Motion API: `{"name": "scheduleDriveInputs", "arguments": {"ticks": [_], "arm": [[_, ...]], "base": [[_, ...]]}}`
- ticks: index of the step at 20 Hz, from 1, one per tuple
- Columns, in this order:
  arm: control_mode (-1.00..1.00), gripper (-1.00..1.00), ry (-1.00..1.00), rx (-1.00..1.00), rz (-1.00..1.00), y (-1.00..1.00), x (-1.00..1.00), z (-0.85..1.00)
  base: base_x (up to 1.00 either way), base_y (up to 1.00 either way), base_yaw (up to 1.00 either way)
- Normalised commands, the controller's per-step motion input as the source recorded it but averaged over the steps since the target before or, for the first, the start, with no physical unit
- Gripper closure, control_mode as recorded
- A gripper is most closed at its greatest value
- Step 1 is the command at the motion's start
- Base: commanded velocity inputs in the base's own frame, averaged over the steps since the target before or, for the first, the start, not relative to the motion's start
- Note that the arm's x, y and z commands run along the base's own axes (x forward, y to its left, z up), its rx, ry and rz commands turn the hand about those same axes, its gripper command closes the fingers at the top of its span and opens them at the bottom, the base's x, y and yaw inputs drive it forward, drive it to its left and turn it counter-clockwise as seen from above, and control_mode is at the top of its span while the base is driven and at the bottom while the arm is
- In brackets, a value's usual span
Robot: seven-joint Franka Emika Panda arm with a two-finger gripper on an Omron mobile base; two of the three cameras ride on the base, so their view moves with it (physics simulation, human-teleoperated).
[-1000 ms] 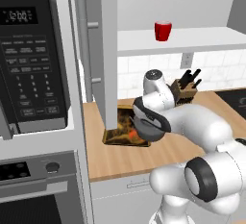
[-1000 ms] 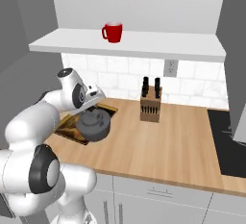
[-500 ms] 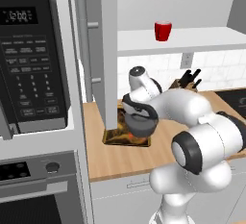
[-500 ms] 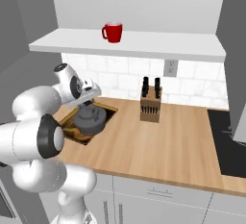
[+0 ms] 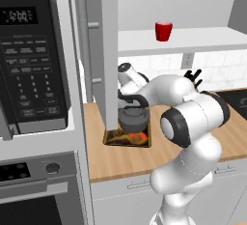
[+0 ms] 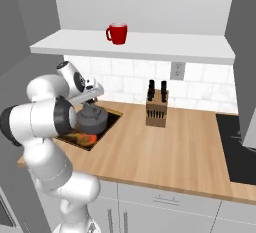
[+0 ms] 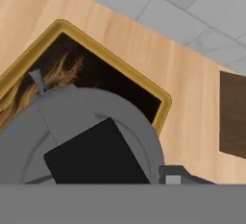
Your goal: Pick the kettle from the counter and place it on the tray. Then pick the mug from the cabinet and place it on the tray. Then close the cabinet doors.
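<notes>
Light wooden counter (image 6: 165,152) over white drawers, bearing the tray (image 7: 161,104) at its left end beside the open cabinet door (image 5: 109,50). Kettle (image 6: 93,119) over the tray, apparently resting on it, contact unclear. Knife block (image 6: 156,111) on the counter right of the tray, well apart. White cabinet shelf (image 6: 150,47) above, carrying the red mug (image 6: 117,33).

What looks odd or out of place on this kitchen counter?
Nothing stands out. The kettle sits upright over the tray, held by its handle; the mug stands upright on the cabinet shelf. Nothing spilled or damaged.
</notes>
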Motion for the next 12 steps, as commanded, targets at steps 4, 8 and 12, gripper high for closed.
{"name": "scheduleDriveInputs", "arguments": {"ticks": [4, 8, 12], "arm": [[-1.0, 1.0, -0.01, 0.0, -0.1, 0.11, 0.5, -0.16], [-1.0, 1.0, -0.04, 0.0, -0.09, 0.13, 0.41, -0.18], [-1.0, 1.0, -0.08, 0.0, -0.03, 0.31, 0.07, -0.19]], "base": [[0.0, 0.0, 0.0], [0.0, 0.0, 0.0], [0.0, 0.0, 0.0]]}}
